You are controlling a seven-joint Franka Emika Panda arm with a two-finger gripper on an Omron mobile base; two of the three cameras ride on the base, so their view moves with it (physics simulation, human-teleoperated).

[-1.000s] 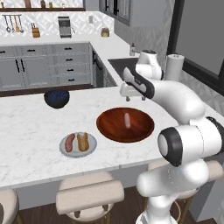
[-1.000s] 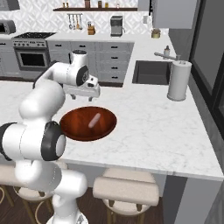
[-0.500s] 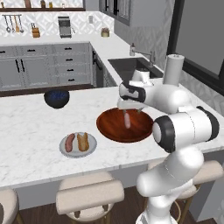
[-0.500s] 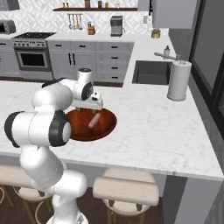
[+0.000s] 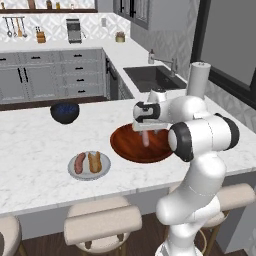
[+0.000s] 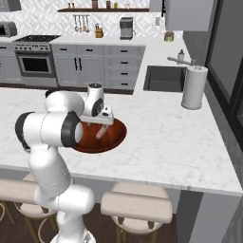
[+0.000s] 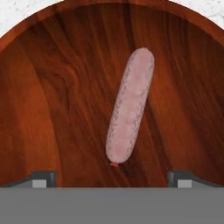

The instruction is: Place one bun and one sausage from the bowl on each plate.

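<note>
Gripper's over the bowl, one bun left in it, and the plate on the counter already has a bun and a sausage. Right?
Not quite: what is left in the bowl is a sausage, not a bun, as the hand view shows. The rest holds: the gripper is over the bowl, and the plate on the counter already has a bun and a sausage on it.

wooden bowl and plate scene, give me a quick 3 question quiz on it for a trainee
1. True or false: the plate already holds a bun and a sausage.
2. What lies in the bowl? A) one sausage B) two buns C) nothing
3. Fill in: the gripper hovers over the bowl with its fingers ____.

Key: 1 true. 2 A, a single pink sausage. 3 open, one tip to each side of the sausage's end.
</note>
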